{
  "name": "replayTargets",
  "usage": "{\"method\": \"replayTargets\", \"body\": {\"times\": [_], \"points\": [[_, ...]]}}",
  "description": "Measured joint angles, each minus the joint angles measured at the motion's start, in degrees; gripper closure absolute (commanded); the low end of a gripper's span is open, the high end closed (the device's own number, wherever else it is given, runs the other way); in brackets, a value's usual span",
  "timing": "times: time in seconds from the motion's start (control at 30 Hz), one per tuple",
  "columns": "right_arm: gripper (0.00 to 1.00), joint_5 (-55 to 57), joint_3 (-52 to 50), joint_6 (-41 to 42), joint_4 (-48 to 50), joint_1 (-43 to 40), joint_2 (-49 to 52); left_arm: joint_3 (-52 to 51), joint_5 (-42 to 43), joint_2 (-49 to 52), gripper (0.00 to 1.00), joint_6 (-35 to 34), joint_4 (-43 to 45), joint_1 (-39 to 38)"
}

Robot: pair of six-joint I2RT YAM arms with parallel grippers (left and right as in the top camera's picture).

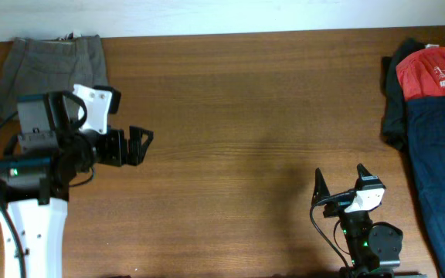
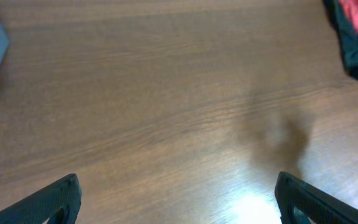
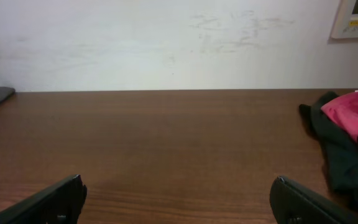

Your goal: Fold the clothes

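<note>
lying at the far left corner of the table (image 1: 238,100), the grey shorts (image 1: 52,66) look folded and parked clear of the work area. the left gripper (image 1: 145,146) hovers beside them, fingers spread and empty; the right gripper (image 1: 340,177) sits parted, near the red-and-blue pile (image 1: 439,100).

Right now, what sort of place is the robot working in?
Probably an indoor workroom or lab used for laundry practice: a brown wooden table against a plain white wall, grey woven shorts at one far corner, and a heap of dark blue and red garments at the other side.
</note>
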Motion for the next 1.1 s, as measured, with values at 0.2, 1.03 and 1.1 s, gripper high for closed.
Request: {"method": "replayTargets", "body": {"times": [0.2, 1.03, 1.1], "points": [[0.01, 0.07, 0.0, 0.02, 0.0, 0.0, 0.0, -15.72, -2.69, -13.22, 0.01, -0.5, 14.08, -3.48], [0.01, 0.42, 0.0, 0.02, -0.04, 0.0, -0.11, -73.0, -9.22, -58.9, 0.01, -10.82, 52.65, -5.44], [0.01, 0.42, 0.0, 0.04, -0.04, 0.0, -0.11, -73.83, -9.44, -61.83, 0.01, -10.97, 53.05, -5.44]]}}
